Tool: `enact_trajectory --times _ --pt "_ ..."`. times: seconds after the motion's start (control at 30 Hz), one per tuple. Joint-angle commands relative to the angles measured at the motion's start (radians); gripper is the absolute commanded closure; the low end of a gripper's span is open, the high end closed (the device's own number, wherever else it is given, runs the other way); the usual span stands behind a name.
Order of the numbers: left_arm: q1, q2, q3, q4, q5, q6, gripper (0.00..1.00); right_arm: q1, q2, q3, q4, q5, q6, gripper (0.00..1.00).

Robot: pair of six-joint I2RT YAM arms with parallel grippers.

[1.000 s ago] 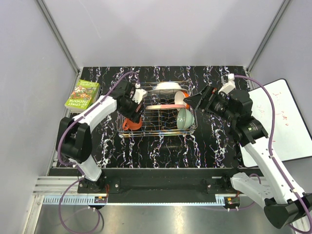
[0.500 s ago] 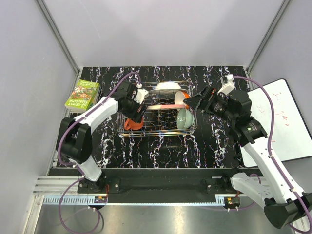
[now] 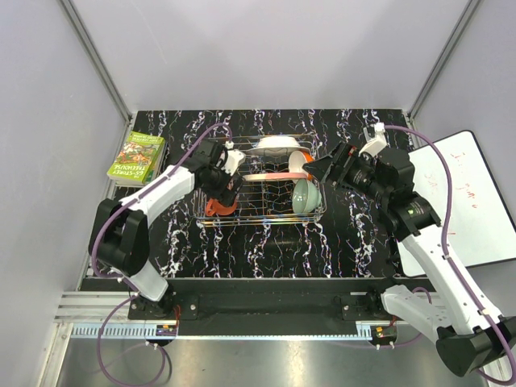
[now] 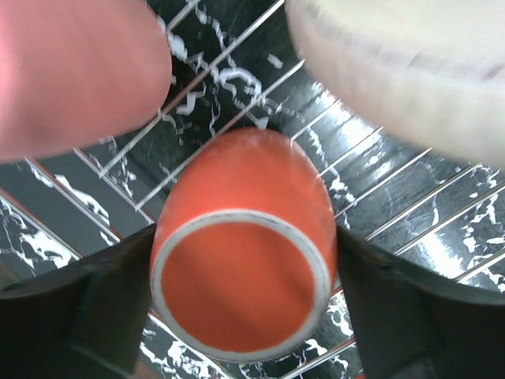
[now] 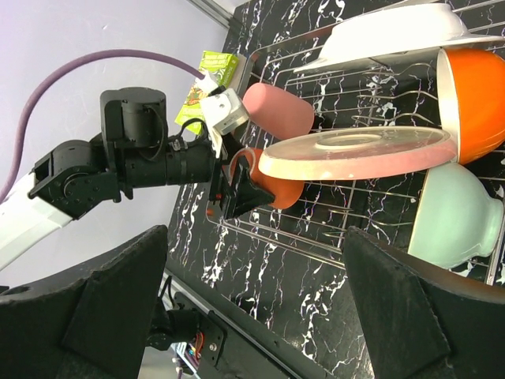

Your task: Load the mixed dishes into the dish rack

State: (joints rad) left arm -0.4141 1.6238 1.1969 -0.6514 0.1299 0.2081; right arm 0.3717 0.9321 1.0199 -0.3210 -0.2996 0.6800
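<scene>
Looking like a robotics lab test cell: plain grey panel walls [image 3: 266,48] and aluminium frame posts [image 3: 97,56] are boxing in a black marble-print table [image 3: 347,234]. The white left arm [image 3: 161,189] and right arm [image 3: 435,250] are sitting bolted at the table's near edge above a metal rail [image 3: 266,330], trailing purple cables [image 3: 451,173]. A scribbled whiteboard [image 3: 484,201] is lying off to the right, while a wire dish rack [image 3: 258,211] and a green book [image 3: 137,156] are sitting on the table.
</scene>
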Motion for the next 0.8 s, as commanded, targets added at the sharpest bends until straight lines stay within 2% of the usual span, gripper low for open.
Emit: enact_trajectory --times 0.0,0.3,0.77 --pt "0.003 -0.034 -0.04 -0.005 -0.049 -0.015 0.01 -0.008 0.007 0.012 0.022 -0.001 -0.017 0.0" --pt "0.001 -0.096 -0.017 -0.033 -0.044 -0.035 0.01 -0.008 0.004 0.003 0.022 -0.007 -0.016 0.0" --pt "0.001 -0.222 0.199 -0.212 0.022 -0.069 0.01 -0.008 -0.007 -0.032 -0.012 0.028 -0.048 0.0"
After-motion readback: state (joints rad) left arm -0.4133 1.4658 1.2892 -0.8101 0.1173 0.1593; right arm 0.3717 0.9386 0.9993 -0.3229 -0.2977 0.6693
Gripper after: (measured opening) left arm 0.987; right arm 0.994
